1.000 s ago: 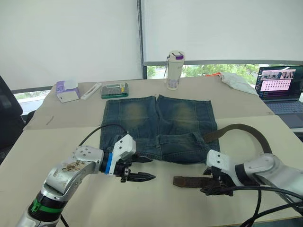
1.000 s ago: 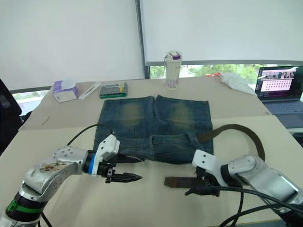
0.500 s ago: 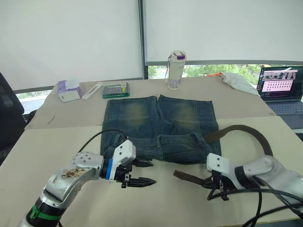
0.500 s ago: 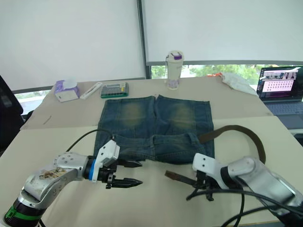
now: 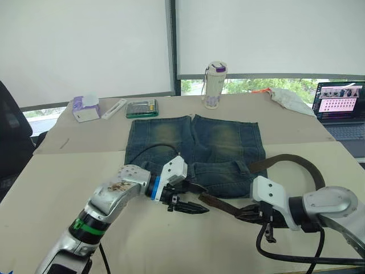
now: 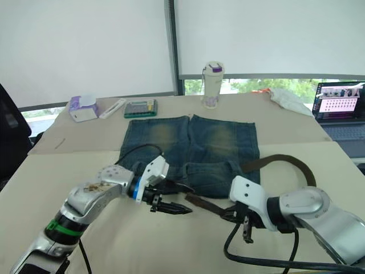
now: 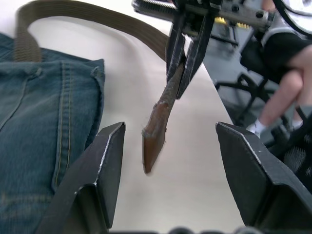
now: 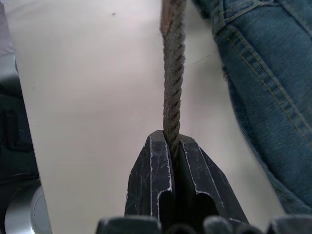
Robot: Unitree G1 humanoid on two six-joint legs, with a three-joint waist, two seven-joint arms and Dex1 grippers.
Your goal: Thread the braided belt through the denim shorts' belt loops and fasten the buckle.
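The denim shorts point(image 5: 194, 149) lie flat mid-table, waistband toward me. My right gripper point(image 8: 171, 141) is shut on the braided belt point(image 8: 173, 92) a short way behind its pointed end and holds that end off the table. The belt tip point(image 7: 155, 139) hangs between the open fingers point(image 7: 105, 170) of my left gripper point(image 5: 199, 200), touching neither, just in front of the waistband. The rest of the belt point(image 5: 299, 164) curves away to the right and back to the shorts' right edge. The buckle is out of view. I cannot make out the belt loops.
At the table's far edge stand a white bottle point(image 5: 215, 85), a green calculator-like item point(image 5: 142, 108), a flat white device point(image 5: 116, 108) and a tissue box point(image 5: 85, 108). A laptop point(image 5: 342, 108) and white cloth point(image 5: 291, 100) sit far right. A seated person point(image 7: 285, 63) is beyond the table.
My right gripper shut on the belt end, lifted it and carried it left. My left arm moved right until its jaws straddle the tip.
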